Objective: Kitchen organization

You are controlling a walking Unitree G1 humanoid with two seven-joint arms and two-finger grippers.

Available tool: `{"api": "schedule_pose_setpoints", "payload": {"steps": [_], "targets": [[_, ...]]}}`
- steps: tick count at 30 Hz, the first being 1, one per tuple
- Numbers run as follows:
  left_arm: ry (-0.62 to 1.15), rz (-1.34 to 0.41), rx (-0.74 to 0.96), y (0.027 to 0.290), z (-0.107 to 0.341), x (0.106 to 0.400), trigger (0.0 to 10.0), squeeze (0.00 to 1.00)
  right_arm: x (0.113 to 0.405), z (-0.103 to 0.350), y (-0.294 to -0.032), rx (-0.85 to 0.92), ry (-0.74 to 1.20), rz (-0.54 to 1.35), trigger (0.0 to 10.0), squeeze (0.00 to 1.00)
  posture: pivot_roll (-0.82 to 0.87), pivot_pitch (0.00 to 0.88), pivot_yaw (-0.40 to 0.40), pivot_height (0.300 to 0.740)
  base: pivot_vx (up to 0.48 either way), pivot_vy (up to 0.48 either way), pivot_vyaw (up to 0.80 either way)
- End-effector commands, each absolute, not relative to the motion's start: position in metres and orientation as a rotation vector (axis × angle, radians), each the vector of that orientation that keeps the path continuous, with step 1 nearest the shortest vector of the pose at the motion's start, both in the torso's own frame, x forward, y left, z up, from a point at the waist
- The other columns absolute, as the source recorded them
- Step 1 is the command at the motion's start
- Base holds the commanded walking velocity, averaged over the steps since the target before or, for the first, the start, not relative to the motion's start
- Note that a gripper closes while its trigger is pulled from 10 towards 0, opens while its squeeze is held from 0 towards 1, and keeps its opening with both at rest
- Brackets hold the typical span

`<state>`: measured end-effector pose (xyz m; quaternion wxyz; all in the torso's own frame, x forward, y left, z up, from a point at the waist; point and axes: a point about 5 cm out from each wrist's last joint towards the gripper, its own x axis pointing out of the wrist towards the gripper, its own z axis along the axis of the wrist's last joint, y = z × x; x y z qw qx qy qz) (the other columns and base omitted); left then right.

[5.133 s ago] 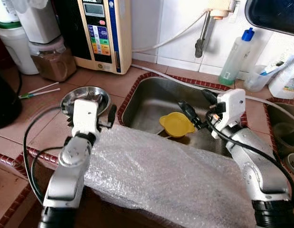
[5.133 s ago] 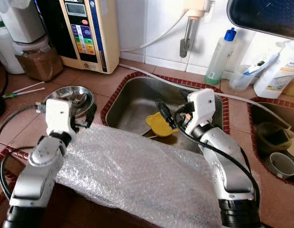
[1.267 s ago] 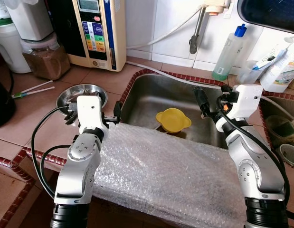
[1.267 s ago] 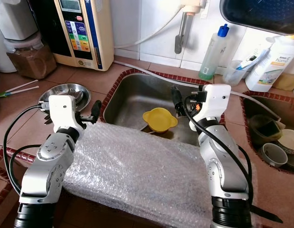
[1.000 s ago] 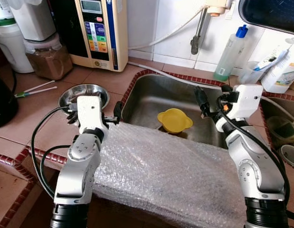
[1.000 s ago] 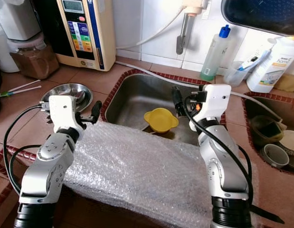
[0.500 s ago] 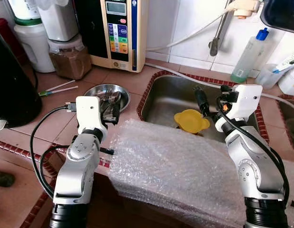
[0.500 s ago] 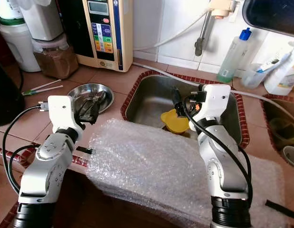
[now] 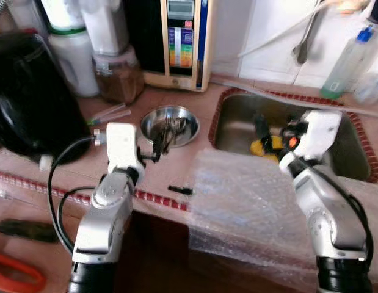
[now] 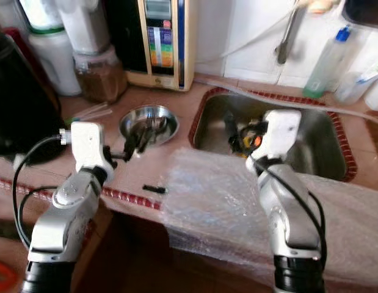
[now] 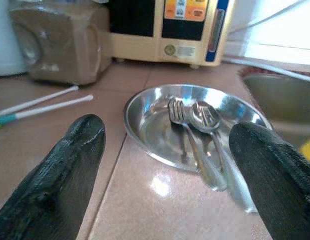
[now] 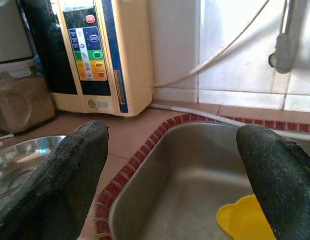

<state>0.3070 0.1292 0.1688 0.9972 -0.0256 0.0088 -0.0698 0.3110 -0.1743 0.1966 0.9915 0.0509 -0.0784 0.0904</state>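
A steel dish (image 9: 153, 119) holding a fork and a spoon (image 11: 207, 120) sits on the tiled counter left of the sink (image 9: 353, 155). My left gripper (image 9: 158, 141) hovers open just in front of the dish, and its fingers (image 11: 59, 185) stand wide apart in the left wrist view. A yellow bowl (image 12: 245, 222) lies in the sink. My right gripper (image 9: 262, 129) is open over the sink's near left part, above the bowl, with nothing between its fingers (image 12: 54, 185). A sheet of bubble wrap (image 9: 250, 207) drapes over the counter's front edge.
A cream water machine (image 9: 182, 36), a jar of brown powder (image 9: 118, 76) and a black kettle (image 9: 30, 104) line the back left. Two white sticks (image 9: 109, 114) and a small black piece (image 9: 179, 190) lie on the counter. A bottle (image 9: 344, 64) stands behind the sink.
The whole view has swung left and blurred, so the camera has moved. The steel dish only looks nearer the middle, and both grippers stay open.
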Motion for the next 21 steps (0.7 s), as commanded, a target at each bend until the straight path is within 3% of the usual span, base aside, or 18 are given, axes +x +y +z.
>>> {"api": "schedule_pose_setpoints", "payload": {"steps": [1, 13, 21], "targets": [[0.012, -0.134, -0.063, 0.1317, 0.1703, 0.3074, 10.0, 0.00, 0.3108, 0.2021, -0.1742, 0.096, -0.176, 0.185, 10.0, 0.00, -0.08, 0.076, 0.015, 0.740, 0.000, -0.480, 0.00], [0.027, -0.134, -0.068, 0.1304, 0.1674, 0.3075, 10.0, 0.00, 0.3109, 0.2022, -0.1761, 0.094, -0.181, 0.178, 10.0, 0.00, -0.08, 0.076, 0.016, 0.740, 0.000, -0.473, 0.00], [0.027, -0.112, -0.089, 0.1316, 0.1667, 0.3074, 10.0, 0.00, 0.3113, 0.2026, -0.1761, 0.093, -0.180, 0.180, 10.0, 0.00, -0.08, 0.077, 0.013, 0.740, 0.000, -0.096, 0.00]]}}
